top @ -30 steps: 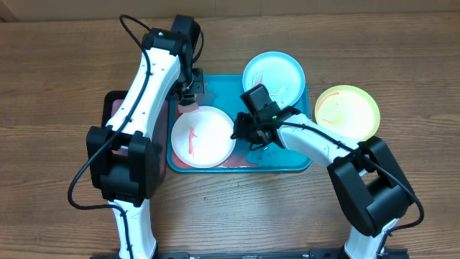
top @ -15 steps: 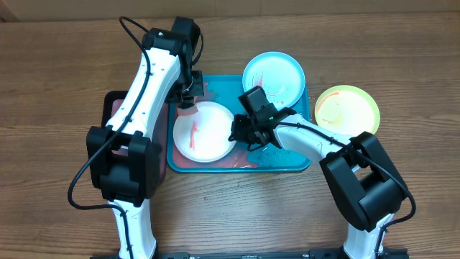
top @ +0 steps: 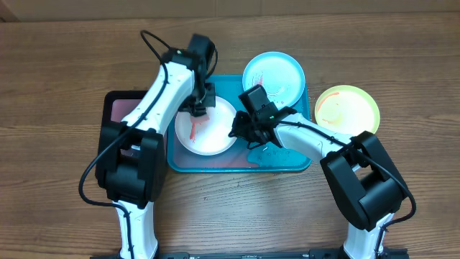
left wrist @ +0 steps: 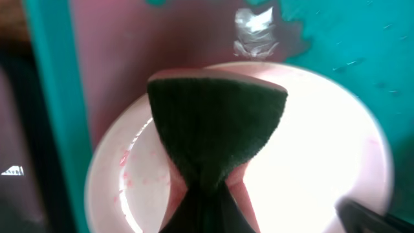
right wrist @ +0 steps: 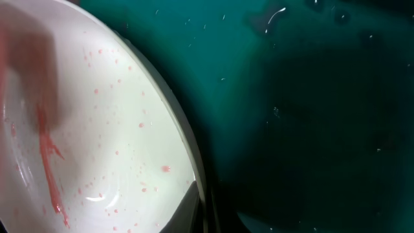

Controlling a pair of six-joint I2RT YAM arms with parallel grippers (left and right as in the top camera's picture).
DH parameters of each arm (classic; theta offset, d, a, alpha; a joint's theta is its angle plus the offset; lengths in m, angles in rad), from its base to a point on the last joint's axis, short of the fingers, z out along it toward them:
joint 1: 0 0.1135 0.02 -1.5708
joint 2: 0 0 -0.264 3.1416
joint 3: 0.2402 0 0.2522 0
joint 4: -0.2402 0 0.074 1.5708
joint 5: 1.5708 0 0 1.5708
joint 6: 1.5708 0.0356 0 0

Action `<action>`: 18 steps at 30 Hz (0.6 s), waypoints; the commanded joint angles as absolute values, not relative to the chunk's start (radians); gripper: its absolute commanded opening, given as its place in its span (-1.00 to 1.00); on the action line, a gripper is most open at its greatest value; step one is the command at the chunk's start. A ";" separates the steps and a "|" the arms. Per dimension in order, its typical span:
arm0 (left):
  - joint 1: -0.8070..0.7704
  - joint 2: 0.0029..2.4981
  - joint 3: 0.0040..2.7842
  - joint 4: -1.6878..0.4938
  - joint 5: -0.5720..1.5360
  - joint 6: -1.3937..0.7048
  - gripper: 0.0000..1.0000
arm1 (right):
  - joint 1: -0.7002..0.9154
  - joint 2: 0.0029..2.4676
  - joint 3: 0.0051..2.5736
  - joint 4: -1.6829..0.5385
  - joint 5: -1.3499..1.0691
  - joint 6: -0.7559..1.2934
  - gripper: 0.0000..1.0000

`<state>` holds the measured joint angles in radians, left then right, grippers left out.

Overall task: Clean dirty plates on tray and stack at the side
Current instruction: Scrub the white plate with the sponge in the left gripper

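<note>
Since the earlier frame, your left arm has swung rightward from the tray's back-left corner. The left pincer (top: 198, 109) now stands over the small round white plastic plate (top: 205, 131). That plate lies in the left half of the large rectangular teal plastic tray (top: 291, 162), directly beneath the pincer.

The left pincer is closed on a dark green fibrous scouring pad (left wrist: 217, 129), pinched to a waist, with its broad end over the plate's back rim. Contact with the plate cannot be confirmed. The red smear lies left of centre, on the robot's side of the pad.

The right pincer (top: 237, 132) appears clamped on the plate's right rim.

The plate is glossy, smooth and red-speckled. The tray base is wet and stained.
</note>
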<state>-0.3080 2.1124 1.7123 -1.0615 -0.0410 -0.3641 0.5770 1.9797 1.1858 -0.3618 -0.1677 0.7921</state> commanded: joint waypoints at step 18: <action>-0.308 2.107 1.399 -0.971 0.514 0.334 -0.91 | 0.567 2.004 1.200 -0.369 -0.143 0.796 -0.93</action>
<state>-0.2813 2.0682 1.4502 -0.9463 0.2062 0.0845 0.5766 1.9800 1.1870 -0.3710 -0.1677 0.7776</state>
